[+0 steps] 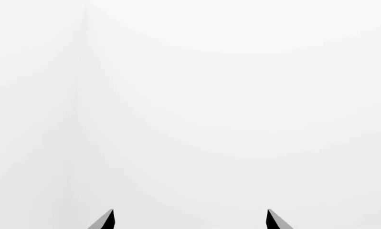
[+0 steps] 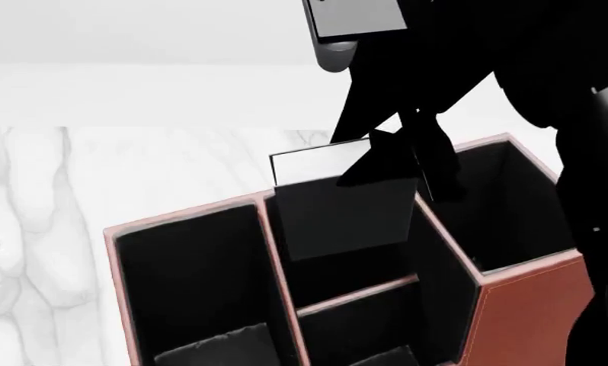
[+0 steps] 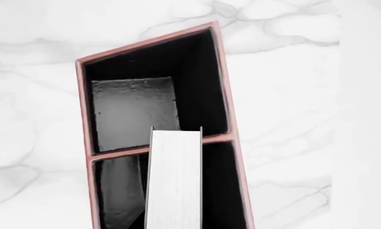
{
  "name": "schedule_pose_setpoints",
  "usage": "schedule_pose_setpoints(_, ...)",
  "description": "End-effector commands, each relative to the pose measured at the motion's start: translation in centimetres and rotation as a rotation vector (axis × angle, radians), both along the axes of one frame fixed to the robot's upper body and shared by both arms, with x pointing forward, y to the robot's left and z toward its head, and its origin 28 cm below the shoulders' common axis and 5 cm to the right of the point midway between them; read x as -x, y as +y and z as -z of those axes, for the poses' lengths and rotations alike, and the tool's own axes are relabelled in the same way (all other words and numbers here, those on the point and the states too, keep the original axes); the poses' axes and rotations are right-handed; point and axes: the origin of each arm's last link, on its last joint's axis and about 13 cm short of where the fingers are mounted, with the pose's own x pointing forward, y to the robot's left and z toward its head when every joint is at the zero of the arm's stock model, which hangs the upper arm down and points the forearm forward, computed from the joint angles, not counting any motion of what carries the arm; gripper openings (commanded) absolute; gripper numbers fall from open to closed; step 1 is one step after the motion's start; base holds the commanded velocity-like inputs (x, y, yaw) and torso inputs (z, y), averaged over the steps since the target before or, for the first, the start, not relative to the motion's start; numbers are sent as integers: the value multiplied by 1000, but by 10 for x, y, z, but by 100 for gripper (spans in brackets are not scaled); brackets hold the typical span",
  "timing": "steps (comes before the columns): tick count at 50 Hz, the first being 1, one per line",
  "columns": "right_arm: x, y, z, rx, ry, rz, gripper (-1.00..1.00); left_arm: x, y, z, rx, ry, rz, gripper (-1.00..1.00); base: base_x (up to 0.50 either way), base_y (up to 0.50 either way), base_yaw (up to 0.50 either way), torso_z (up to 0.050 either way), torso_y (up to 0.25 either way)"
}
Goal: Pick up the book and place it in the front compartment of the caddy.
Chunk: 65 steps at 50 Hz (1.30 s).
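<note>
The right pincer (image 2: 391, 149) grips the book (image 2: 347, 202) by its top, upright, apparently partway into the caddy's (image 2: 528, 305) front compartment (image 2: 334, 271); left pincer (image 1: 190, 220) spread wide, idle.

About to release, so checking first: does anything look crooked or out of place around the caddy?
Only the book stands out: held upright by the right gripper, it sits partly down in a caddy cell, tilted rather than square to the walls. From the right wrist its page edge crosses above the thin divider. Nothing looks spilled or damaged.
</note>
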Motion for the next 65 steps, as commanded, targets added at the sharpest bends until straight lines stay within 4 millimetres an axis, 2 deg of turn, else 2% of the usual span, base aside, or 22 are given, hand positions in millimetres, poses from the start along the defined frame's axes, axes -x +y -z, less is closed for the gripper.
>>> schedule_pose_setpoints(1, 1, -1, -4, -56, -32, -9, -100, 0, 0, 0, -1, -2, -1, 100, 0, 0, 0, 0, 0)
schedule_pose_setpoints(33, 0, 1, 0, -61, -33, -9, -100, 0, 0, 1, -17, 7, -21, 100, 0, 0, 0, 0, 1)
schedule_pose_setpoints(44, 0, 1, 0, -64, -53, -2, -100, 1, 0, 1, -19, 9, -17, 100, 0, 0, 0, 0, -229)
schedule_pose_setpoints(65, -1, 1, 1, -47, -119, 36, -100, 1, 0, 0, -11, 5, -14, 100, 0, 0, 0, 0, -4)
